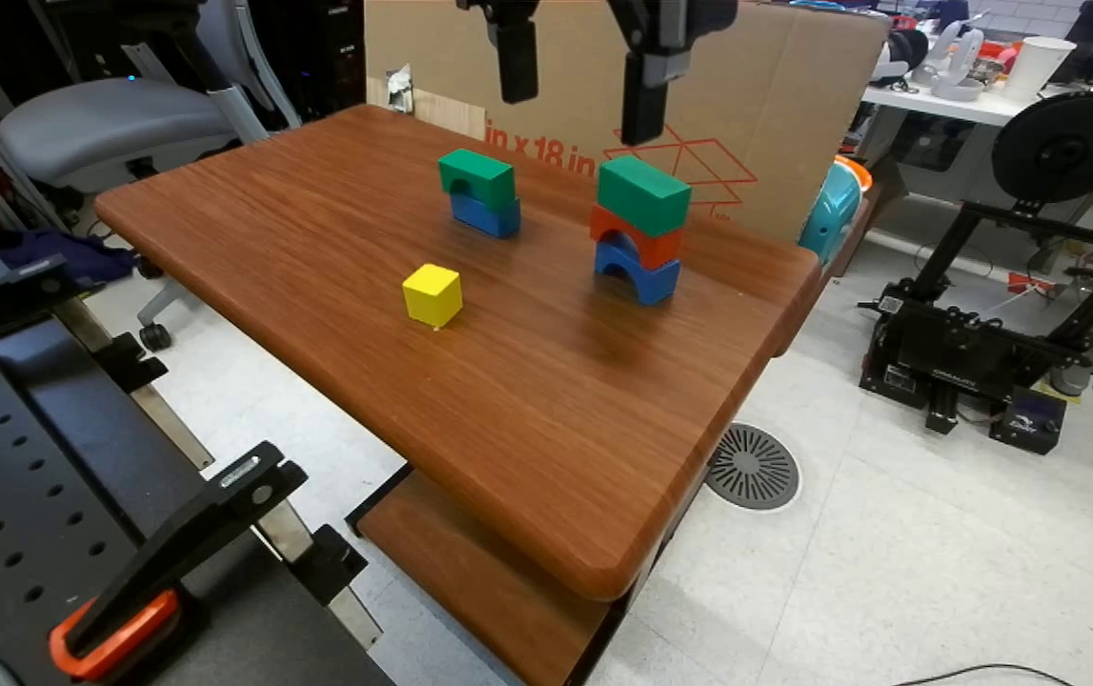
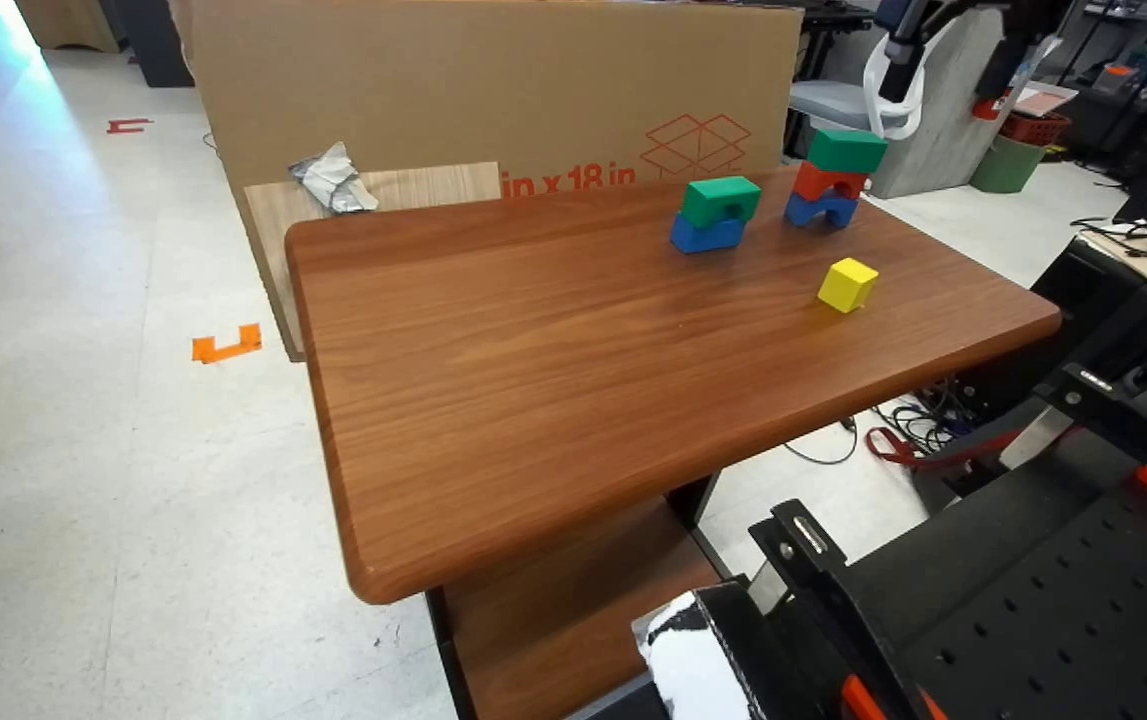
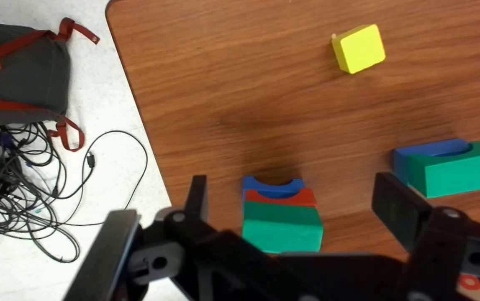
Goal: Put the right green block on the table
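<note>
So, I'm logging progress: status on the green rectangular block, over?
Black two-fingered gripper open, holding nothing. Green rectangular block atop red arched block, not yet on brown wood-grain tabletop. Possible snag: nearby green arched block crowding the grasp.

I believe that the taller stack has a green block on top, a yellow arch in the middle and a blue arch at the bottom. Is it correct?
Only the middle colour is wrong: both exterior views show a red arch there, not a yellow one. The green block on top and the blue arch at the bottom are as you say.
</note>
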You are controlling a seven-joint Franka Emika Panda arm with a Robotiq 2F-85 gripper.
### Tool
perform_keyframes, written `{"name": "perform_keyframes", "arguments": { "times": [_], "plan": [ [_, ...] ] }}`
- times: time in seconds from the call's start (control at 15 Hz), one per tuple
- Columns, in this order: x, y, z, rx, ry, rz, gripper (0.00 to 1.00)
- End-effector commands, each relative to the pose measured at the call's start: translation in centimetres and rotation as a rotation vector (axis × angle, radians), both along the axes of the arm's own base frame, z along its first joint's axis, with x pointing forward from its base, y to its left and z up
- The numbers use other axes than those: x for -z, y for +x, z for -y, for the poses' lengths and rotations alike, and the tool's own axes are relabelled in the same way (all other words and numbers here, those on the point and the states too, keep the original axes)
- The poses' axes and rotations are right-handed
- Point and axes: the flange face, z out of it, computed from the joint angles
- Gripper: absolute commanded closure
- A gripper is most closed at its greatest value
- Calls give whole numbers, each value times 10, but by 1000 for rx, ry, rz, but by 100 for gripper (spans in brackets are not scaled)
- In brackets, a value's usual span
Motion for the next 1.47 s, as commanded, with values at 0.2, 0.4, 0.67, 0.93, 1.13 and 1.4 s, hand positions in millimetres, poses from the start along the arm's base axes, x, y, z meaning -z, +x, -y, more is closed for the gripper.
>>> {"name": "perform_keyframes", "arguments": {
  "times": [0.2, 0.4, 0.67, 0.93, 1.13, 1.4],
  "plan": [
    [31, 38, 13, -46, 60, -26, 0],
    [39, 44, 20, -64, 66, -37, 0],
    [43, 50, 33, -78, 83, -51, 0],
    [50, 60, 35, -85, 82, -81, 0],
    [56, 70, 31, -90, 82, -101, 0],
    [62, 82, 26, -105, 80, -105, 0]
  ]
}}
